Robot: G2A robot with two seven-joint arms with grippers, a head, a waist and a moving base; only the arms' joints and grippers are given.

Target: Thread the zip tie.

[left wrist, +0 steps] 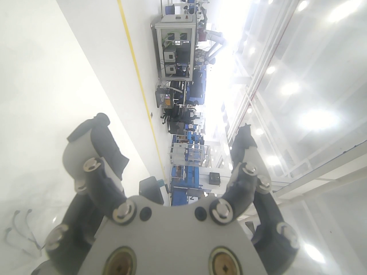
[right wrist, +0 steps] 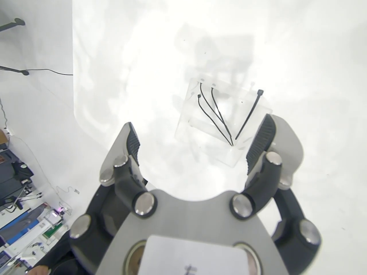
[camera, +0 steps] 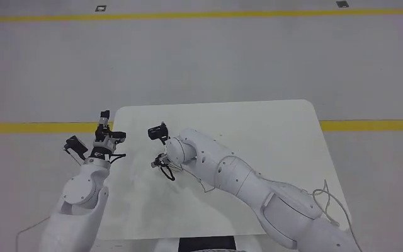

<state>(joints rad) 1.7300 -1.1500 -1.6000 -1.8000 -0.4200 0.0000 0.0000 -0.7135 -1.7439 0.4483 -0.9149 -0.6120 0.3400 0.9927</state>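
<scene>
**Fig.** Four thin black zip ties (right wrist: 248, 115) lie in a flat, clear plastic tray (right wrist: 186, 115) on the smooth white, round-cornered desk (camera: 271, 145); three are fanned and one lies apart. The right gripper (right wrist: 198, 124) hangs over the tray, its ribbed-rubber fingers (right wrist: 262, 138) spread. The left gripper (left wrist: 172, 124), fingers also spread and holding nothing, is at the desk's 10 o'clock corner.

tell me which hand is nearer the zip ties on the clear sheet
Right, it seems. The right hand hangs open with the zip ties lying just ahead of it. The left hand, open too, points out at the room, the ties back beside its base.
</scene>
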